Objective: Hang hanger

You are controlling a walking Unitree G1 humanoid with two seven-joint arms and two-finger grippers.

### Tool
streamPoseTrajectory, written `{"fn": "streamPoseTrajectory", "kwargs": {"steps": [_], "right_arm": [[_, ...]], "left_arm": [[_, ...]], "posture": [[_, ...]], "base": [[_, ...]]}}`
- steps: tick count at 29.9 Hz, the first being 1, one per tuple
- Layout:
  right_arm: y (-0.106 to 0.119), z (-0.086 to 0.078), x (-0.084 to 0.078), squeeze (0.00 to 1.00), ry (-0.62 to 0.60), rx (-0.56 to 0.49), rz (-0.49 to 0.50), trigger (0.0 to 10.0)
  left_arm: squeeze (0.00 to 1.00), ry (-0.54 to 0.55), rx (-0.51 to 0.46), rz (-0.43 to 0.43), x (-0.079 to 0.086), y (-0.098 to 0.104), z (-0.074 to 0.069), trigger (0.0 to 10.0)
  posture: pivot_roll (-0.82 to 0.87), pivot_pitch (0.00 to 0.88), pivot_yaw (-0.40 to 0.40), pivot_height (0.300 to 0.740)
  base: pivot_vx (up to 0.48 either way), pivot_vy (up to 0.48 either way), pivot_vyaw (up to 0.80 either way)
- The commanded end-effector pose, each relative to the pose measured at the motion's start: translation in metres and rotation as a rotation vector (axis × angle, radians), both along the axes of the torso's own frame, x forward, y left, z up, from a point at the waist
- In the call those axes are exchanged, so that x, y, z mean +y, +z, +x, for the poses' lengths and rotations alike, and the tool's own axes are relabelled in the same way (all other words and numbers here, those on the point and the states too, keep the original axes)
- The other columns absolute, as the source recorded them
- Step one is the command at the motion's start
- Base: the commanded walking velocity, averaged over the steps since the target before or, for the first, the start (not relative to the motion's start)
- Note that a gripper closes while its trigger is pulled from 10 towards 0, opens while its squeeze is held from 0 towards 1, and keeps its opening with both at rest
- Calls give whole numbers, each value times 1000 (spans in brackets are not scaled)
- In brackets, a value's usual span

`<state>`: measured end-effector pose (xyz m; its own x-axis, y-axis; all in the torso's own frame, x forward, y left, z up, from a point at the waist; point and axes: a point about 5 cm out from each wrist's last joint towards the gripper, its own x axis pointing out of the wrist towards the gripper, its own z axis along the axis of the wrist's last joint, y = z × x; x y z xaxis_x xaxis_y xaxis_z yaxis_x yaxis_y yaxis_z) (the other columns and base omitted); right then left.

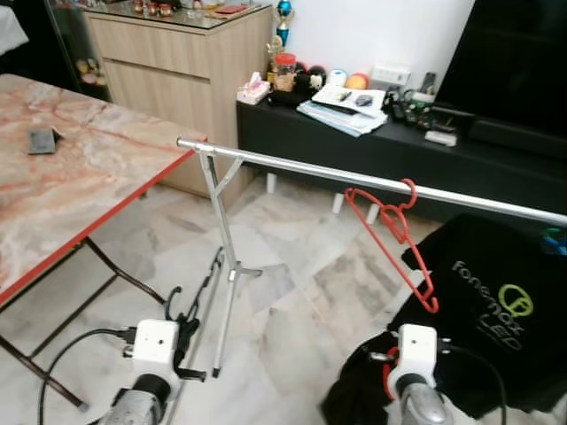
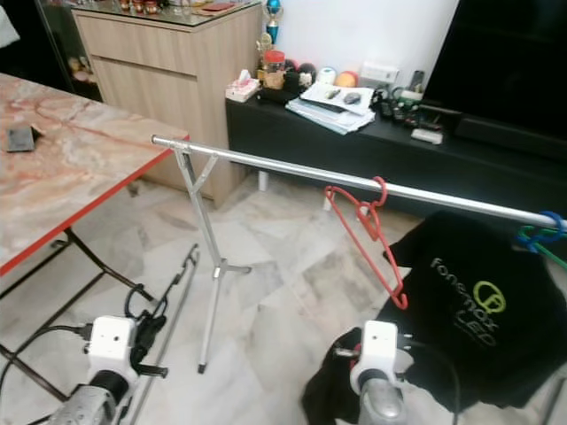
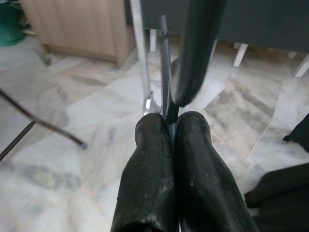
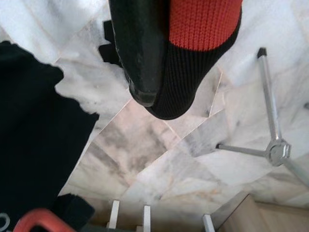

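- Floor (image 1: 301, 292): pale marble tiles with grey veins.
- Table (image 1: 71, 186): pink marble top, red edge, at left.
- Wooden cabinet (image 1: 177, 62) beside a low black bench (image 1: 443, 164).
- Wall (image 1: 372, 31): white.

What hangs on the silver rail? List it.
A red hanger is hooked over the rail, tilted. Farther right, blue and green hooks sit on it. The blue one carries a black shirt.

A hanger (image 1: 395, 237) hangs on the rail (image 1: 354, 178) left of a shirt (image 1: 496, 301), with a table (image 1: 62, 177) at far left and a low cabinet (image 1: 372, 150) behind the rail.
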<state>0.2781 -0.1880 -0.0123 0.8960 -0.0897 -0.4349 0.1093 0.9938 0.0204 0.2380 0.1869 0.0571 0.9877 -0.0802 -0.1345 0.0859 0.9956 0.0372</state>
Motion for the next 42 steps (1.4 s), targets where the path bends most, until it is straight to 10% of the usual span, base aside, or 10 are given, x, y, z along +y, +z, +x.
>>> {"fn": "streamPoseTrajectory", "kwargs": {"steps": [1,42], "right_arm": [[2,2,-4,0,-9,-1,-2,10000],[10,9,-7,0,-57,-44,10,10000]], "left_arm": [[0,-12,-1,-11,-3,0,-1,10000],[0,-13,5,-14,-5,0,-3,10000]], "posture": [[97,56,-34,740],[102,56,-38,740]], "base": [[-285,0,0],[-292,0,-82]]}}
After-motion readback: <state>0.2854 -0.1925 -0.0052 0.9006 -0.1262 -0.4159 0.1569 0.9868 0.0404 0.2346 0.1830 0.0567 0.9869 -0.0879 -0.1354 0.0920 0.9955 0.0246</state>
